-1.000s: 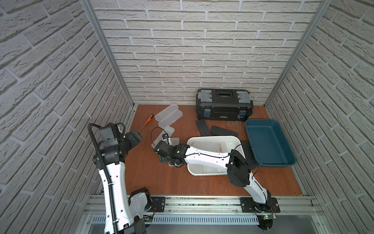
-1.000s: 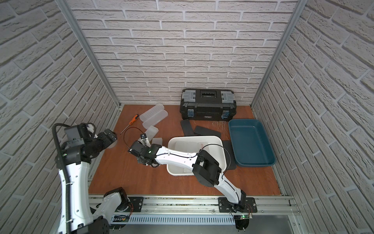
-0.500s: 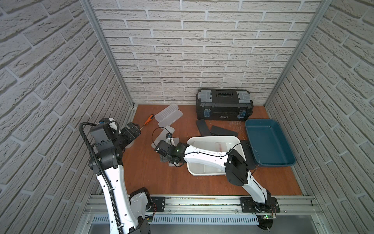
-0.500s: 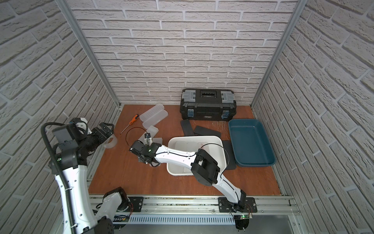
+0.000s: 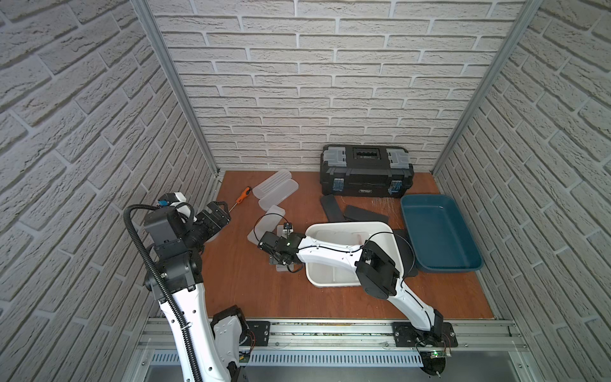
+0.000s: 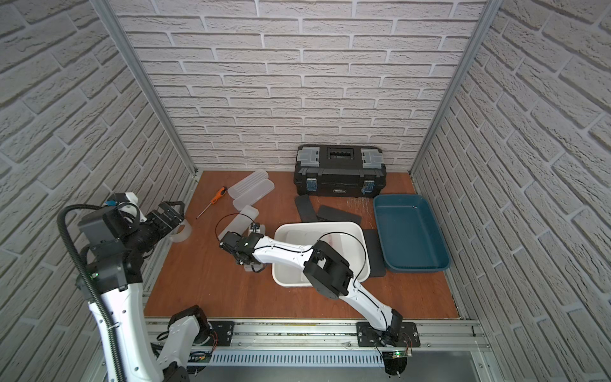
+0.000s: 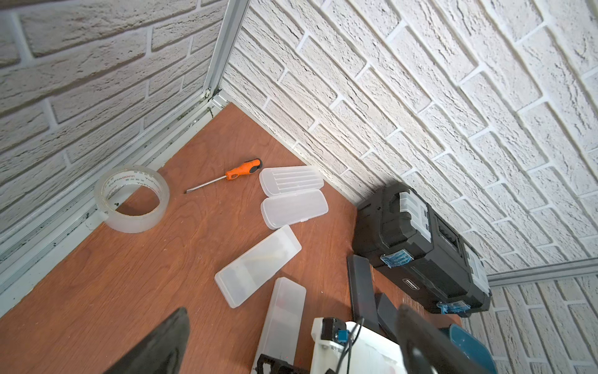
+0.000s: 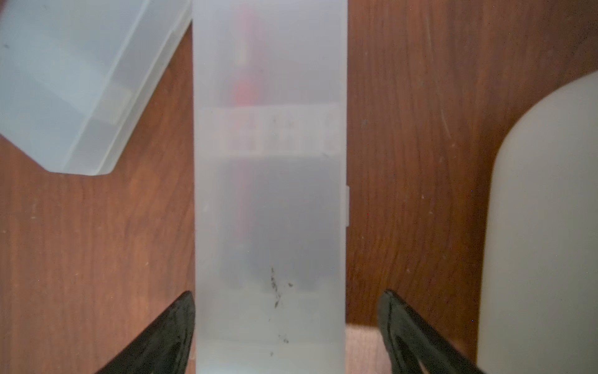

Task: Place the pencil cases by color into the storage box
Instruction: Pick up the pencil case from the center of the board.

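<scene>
Farthest left, the left hand hangs above the edge of the table with its jaws spread wide and nothing between them, apparently parked out of the other arm's way. Below it sits a clear tape roll, then an orange-handled screwdriver; neither belongs to the sorting, and both lie well clear of the work. Next come the frosted pencil cases, two side by side toward the back and another lying askew nearer the middle. Beside that one a frosted case lies flat on the wood, and the right hand sits low over it, fingers apart and straddling its narrow width. One finger sits right at an edge and the other shows a gap, so nothing is clamped. Across the width is likely the only span the jaws can take. The askew neighbour's corner lies near on one side and the wall of the white tub near on the other, leaving little room. Behind the tub lie black cases, with a shut toolbox at the back and an empty teal tray farthest right, presumably theirs.
</scene>
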You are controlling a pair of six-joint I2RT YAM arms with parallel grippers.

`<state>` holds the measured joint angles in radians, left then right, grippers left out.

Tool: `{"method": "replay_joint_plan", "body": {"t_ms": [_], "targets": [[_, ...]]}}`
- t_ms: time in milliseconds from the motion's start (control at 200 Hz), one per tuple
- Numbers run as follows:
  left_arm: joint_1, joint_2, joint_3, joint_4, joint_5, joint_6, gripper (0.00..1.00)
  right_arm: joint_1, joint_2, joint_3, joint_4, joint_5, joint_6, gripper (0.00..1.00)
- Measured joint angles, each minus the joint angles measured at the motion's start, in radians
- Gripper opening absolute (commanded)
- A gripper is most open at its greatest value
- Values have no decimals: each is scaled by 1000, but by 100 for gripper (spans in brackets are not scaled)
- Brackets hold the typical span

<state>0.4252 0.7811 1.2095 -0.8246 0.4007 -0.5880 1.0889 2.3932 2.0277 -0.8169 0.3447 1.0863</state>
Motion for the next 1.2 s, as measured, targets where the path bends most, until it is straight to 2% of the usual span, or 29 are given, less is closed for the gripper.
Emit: {"method": "replay_joint_plan", "body": {"t_ms": [380, 1200], "targets": [[-14, -28, -1, 18, 0, 0, 98, -1, 37, 44, -14, -54, 42, 85], [-66, -10, -7, 17, -26, 10, 98, -1, 87, 132, -60, -74, 3, 79]]}}
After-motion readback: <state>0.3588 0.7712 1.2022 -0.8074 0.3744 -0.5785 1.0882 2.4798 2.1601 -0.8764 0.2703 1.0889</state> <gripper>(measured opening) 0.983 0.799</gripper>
